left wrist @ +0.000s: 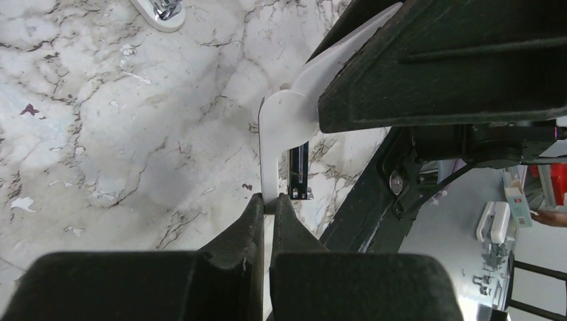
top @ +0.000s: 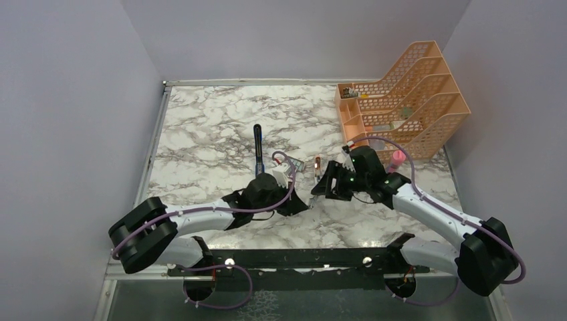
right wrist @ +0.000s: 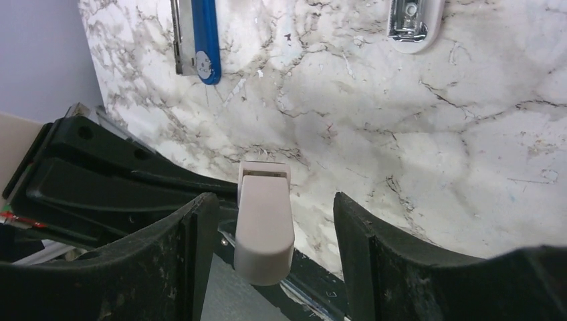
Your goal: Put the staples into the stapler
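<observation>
Closest in, on the near side of a blue tool, the left claw (left wrist: 271, 200) is squeezed tight on the edge of a thin white strip (left wrist: 281, 114) of smooth, curved plastic. Just right of that, the right claw (right wrist: 273, 198) is spread wide around a beige block (right wrist: 264, 227). The block is matte with a rounded end, and it sits in the gap without touching either finger that I can see. Can't tell if the strip and block are one thing.

The tool lies flat on the marble-look worktop (top: 214, 120), slim and blue, with a silvery channel along one side. To its right is a small round-ended white piece (right wrist: 414, 20) with shiny metal inside. Far right, past the tool, sits an orange mesh rack (top: 414, 100).
</observation>
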Tool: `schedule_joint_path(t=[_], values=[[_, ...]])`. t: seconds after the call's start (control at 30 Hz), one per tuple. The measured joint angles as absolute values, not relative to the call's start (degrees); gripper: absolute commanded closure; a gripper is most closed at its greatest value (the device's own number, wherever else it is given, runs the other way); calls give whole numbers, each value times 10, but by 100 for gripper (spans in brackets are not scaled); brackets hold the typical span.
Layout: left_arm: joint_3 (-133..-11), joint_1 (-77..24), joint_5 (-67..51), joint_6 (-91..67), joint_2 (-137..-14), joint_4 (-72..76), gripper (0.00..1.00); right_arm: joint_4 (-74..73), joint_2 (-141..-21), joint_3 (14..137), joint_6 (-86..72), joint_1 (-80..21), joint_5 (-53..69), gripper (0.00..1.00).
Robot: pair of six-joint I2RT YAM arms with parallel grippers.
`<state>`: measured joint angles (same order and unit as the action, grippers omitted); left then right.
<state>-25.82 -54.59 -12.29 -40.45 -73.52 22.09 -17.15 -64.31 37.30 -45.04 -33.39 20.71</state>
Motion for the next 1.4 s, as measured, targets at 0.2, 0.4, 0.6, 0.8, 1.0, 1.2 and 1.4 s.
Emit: schedule_joint_path(t=[0.2,0.4,0.6,0.8,1.0,1.2,1.4], values=[[-268,-555,-121,-429,-772,245,100,-157,-645,358,-468,-341,187,42],[-269,-561,-121,-439,-790,259,100,-136,-658,343,-483,-342,186,58],[-269,-562,-121,-446,-796,267,100,-128,-671,339,-492,-342,187,67],[-269,-563,-117,-455,-801,273,43,-138,-678,346,-489,-342,178,71],[-241,-563,-55,-466,-756,280,28,-216,-703,404,-417,-342,125,70],[-229,-563,55,-458,-643,188,24,-298,-754,476,-329,-333,69,68],[-307,-562,196,-439,-582,19,20,-337,-835,528,-279,-315,16,67]])
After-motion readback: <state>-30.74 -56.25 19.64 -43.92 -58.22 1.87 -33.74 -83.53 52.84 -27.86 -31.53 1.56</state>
